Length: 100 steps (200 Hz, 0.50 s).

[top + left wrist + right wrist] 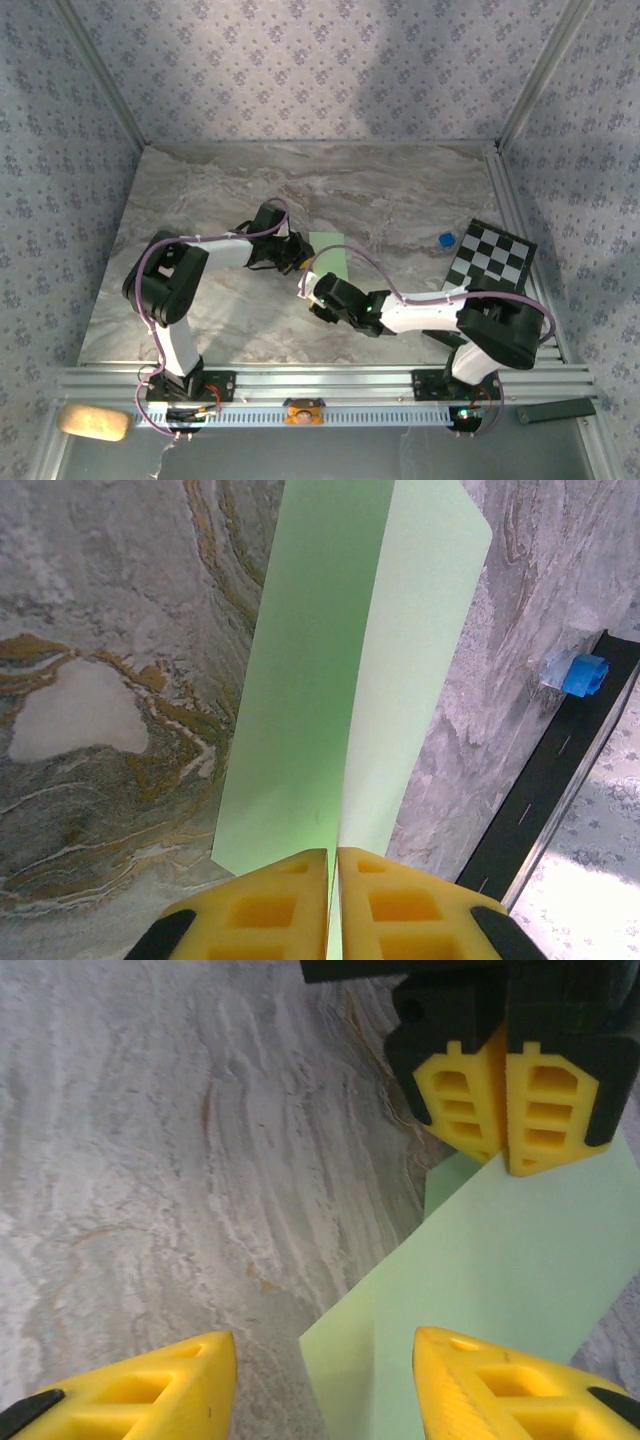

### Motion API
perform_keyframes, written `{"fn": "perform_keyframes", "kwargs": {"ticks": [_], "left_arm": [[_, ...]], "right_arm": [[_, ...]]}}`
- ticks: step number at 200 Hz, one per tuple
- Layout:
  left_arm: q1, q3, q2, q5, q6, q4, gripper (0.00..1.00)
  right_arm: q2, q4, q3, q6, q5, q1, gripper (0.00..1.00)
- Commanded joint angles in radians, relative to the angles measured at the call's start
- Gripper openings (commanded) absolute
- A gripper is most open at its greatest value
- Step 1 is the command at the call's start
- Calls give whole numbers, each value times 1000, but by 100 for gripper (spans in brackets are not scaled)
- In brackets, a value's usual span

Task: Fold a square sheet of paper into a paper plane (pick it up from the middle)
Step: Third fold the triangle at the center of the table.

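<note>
The light green square sheet of paper lies mid-table, bent along one lengthwise crease into two flaps. My left gripper is shut on the sheet's near end at the crease, and it appears at the sheet's left side from above. In the right wrist view the left gripper's yellow fingers pinch the sheet's far edge. My right gripper is open, low over the table, with a corner of the sheet between its fingers, touching neither. A paper plane is out of view.
A black-and-white checkered board lies at the right of the table, with a small blue object beside it. A metal rail runs along the right edge. Marble tabletop spreads behind and left of the arms.
</note>
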Motion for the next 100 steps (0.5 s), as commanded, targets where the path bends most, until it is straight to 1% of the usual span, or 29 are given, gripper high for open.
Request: {"fn": "perform_keyframes", "kwargs": {"ticks": [1,21,57,75,100], "left_arm": [[-1,-5,-22,20,2,-3,11],[-1,-6,-22,20,3,-3,11],[-2,-8,-22,15,0,-3,11],[-1,-8,-21,16,-1,-1,11],[-2,-8,-23,14,-3,-1,11]], "right_arm": [[23,23,26,3,82,4,48],[15,36,17,15,82,5,42],[-27,55,-7,35,86,3,35],[-46,52,-19,45,59,-8,29],[-54,42,-21,53,53,-20,20]]}}
